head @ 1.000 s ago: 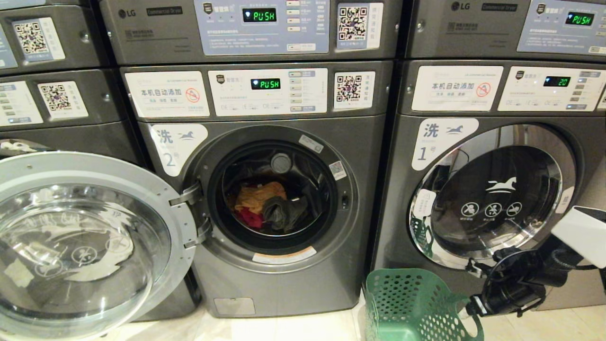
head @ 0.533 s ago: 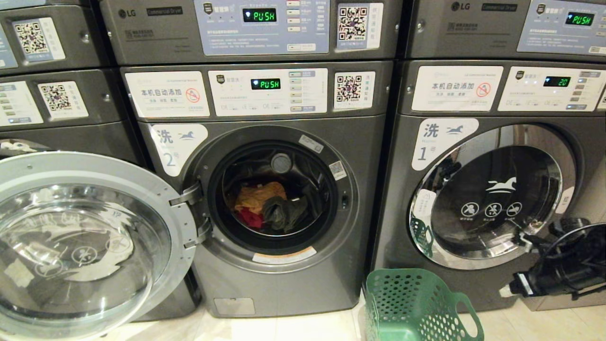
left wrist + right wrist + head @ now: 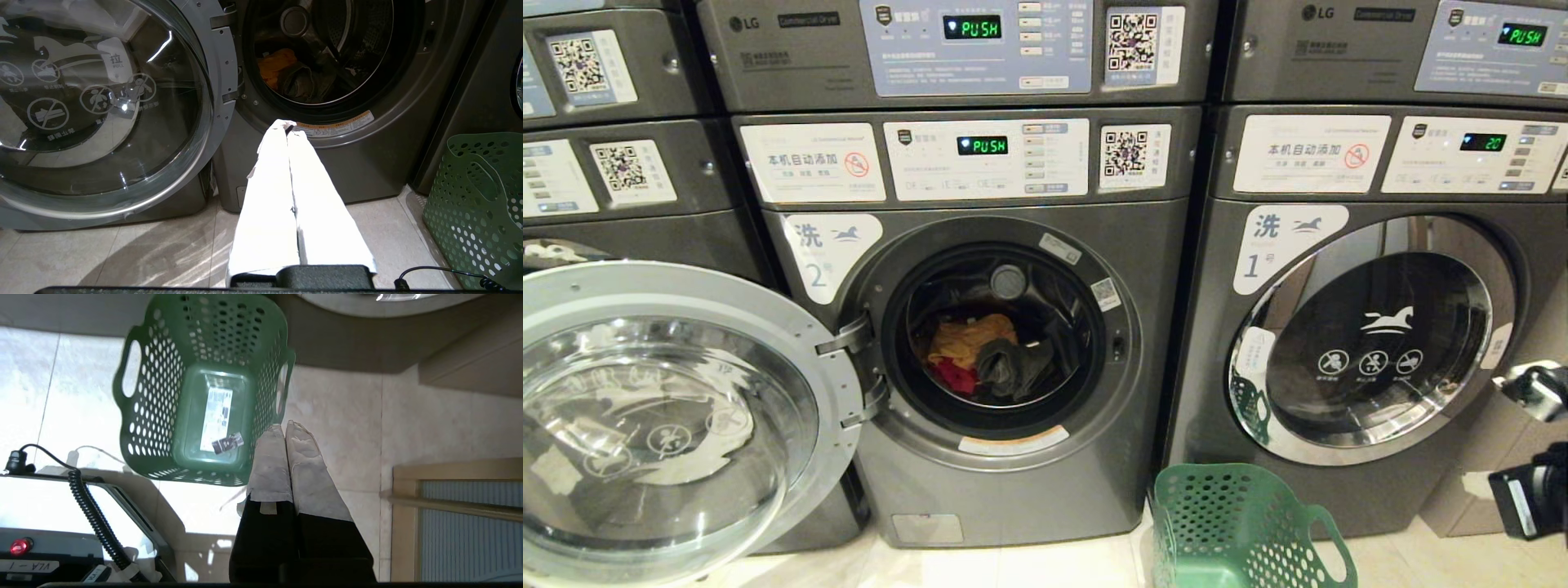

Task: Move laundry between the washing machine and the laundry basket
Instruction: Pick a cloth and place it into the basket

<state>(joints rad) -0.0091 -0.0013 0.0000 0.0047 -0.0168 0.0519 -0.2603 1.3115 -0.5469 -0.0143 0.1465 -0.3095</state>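
The washing machine [image 3: 1013, 490] is faced in matt grey metal; its open door [image 3: 670, 425] is ringed with brushed silver around glossy clear glass; the laundry [image 3: 988, 355] inside is seen as soft, crumpled cloth; the laundry basket [image 3: 1241, 531] is moulded in green plastic — perforated, faintly shiny; the floor [image 3: 122, 253] is laid in smooth pale tile.

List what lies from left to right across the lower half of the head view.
Open round glass washer door → open drum with orange, red and grey laundry → green perforated plastic laundry basket → closed chrome-ringed door of washer 1 → right gripper at the edge.
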